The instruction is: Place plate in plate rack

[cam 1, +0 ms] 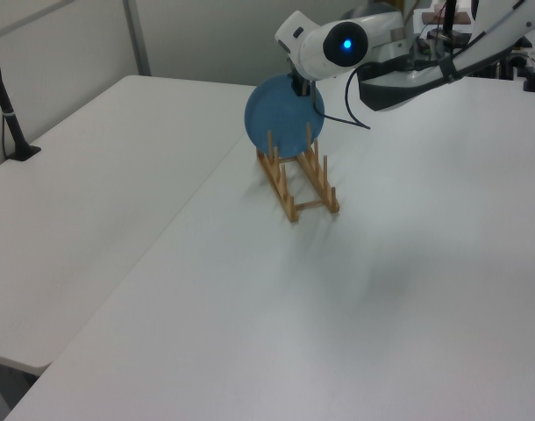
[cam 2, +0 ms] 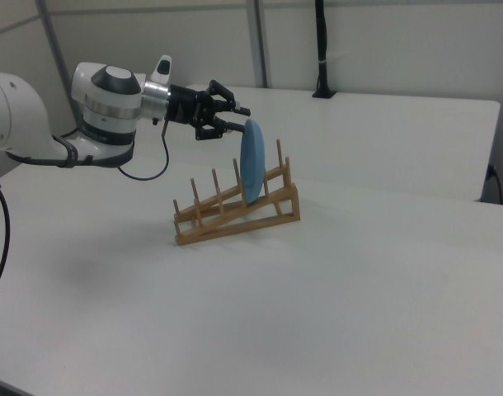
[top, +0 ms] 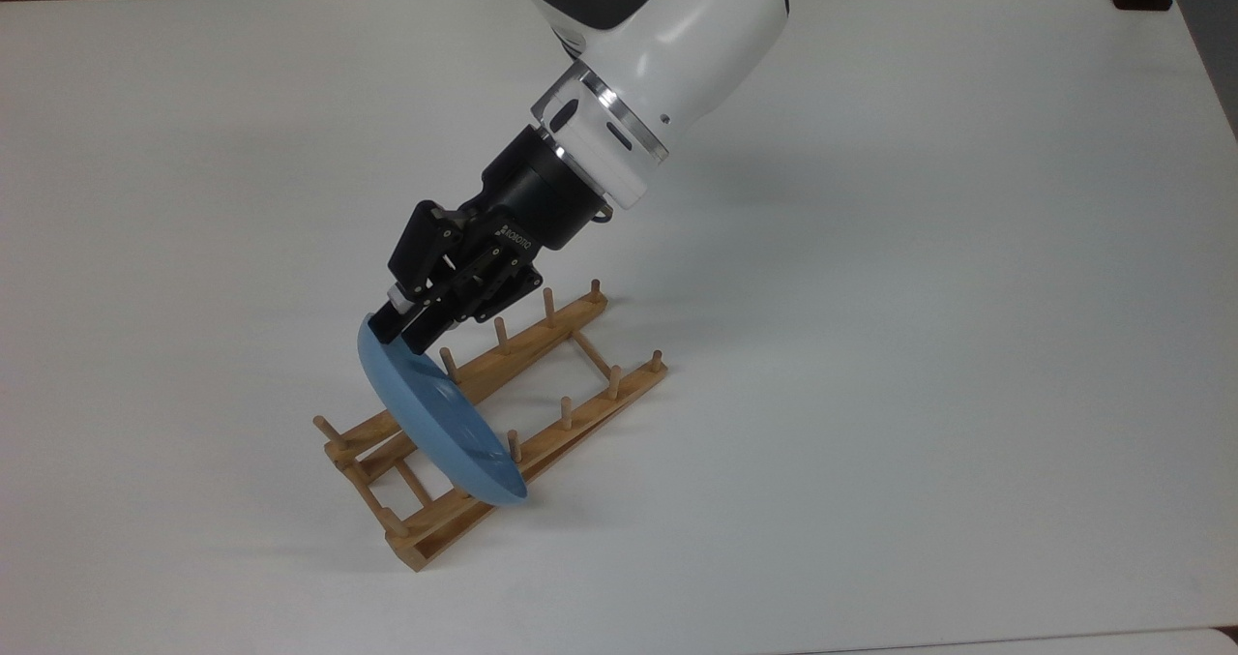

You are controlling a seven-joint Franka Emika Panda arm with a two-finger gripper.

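Gripper (top: 398, 329) letting go of plate (top: 440, 423) at top rim; plate stands on edge below gripper, down in a rack (top: 580, 336) slot btwn pegs. Risk: if let go while plate isn't fully seated, it could tip or roll out onto tabletop (top: 919, 297).

The top view looks steeply down, close over the white counter (top: 919, 345), with the plate rack (top: 503, 423) low and left of centre. The left view stands farther back, looking down the rack's (cam 1: 298, 180) length toward the arm. The right view sits lower, seeing the rack (cam 2: 235, 210) side-on. All three share the rack and surrounding counter.
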